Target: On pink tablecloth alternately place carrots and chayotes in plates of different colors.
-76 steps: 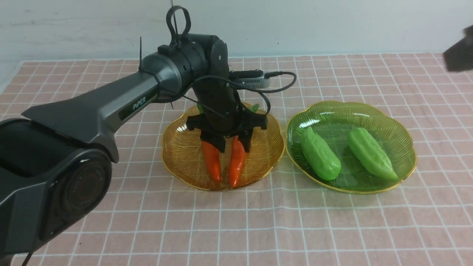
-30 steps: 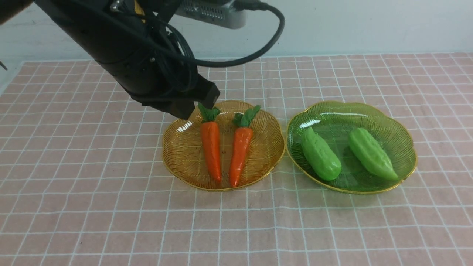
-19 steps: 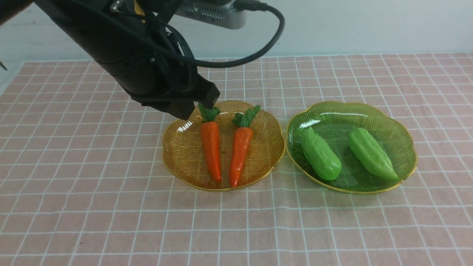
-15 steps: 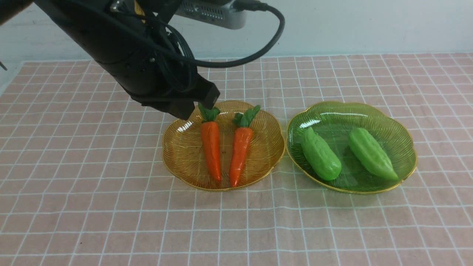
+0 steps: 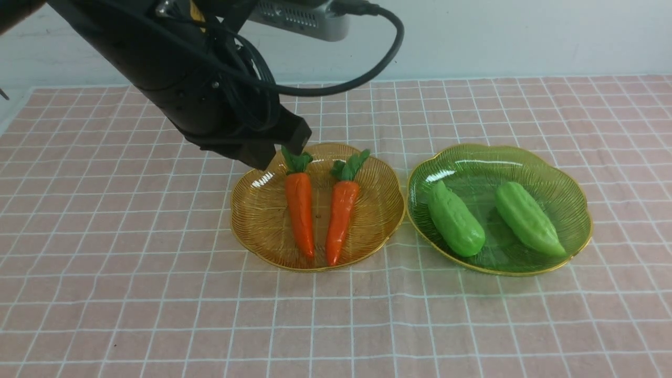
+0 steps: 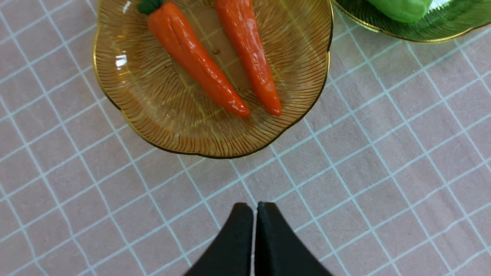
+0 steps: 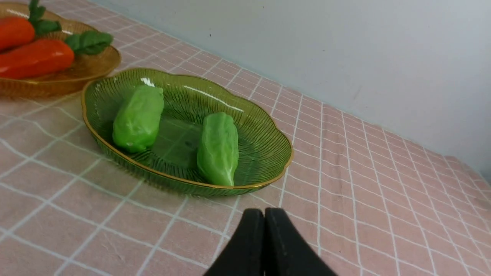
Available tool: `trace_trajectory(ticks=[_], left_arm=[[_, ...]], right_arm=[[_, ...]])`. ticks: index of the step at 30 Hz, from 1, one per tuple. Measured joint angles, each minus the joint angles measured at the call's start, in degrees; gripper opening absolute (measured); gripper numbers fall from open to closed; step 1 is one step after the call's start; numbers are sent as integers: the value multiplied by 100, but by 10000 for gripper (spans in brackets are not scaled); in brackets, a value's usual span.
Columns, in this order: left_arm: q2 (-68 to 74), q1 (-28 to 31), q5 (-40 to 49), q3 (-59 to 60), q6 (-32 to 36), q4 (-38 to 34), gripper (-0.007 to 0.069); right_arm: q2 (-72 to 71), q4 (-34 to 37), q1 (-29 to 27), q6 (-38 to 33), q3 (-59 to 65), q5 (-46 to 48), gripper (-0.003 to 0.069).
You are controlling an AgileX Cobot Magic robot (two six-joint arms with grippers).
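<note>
Both pincers are pressed tight together and empty; the left gripper (image 6: 255, 214) hangs above bare pink tablecloth (image 5: 157, 294) just clear of the amber plate (image 5: 252, 220), and the right gripper (image 7: 264, 220) sits well above the cloth some way from the green plate (image 7: 268, 153); from the front the right one is out of frame, while the left arm (image 5: 199, 89) looms high across the upper left. Two carrots (image 5: 300, 212) lie side by side in the amber plate, leafy tops toward the far rim, tips toward the near edge; two chayotes (image 5: 455, 220) rest apart in the green plate. By the look of it the sorting is finished. Risk from here lies mostly in the arms themselves; a careless sweep of the left arm low across the amber plate could clip its rim and tip the carrots out; the right gripper, if brought down near the green plate, could nudge it or drag the wrinkled cloth.
</note>
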Motion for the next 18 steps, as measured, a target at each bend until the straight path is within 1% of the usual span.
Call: trace_trajectory(ticks=[4, 8, 14, 18], left_arm=[[-550, 0, 0, 75, 0, 0, -3], [-1337, 0, 0, 498, -58, 0, -3], [-2759, 0, 5, 1971, -151, 0, -3], [-3762, 0, -54, 3306, -582, 0, -3]], right_arm=[[0, -395, -6, 0, 7, 133, -15], [0, -486, -6, 0, 9, 213, -15], [0, -507, -6, 0, 9, 227, -15], [0, -507, -6, 131, 9, 419, -15]])
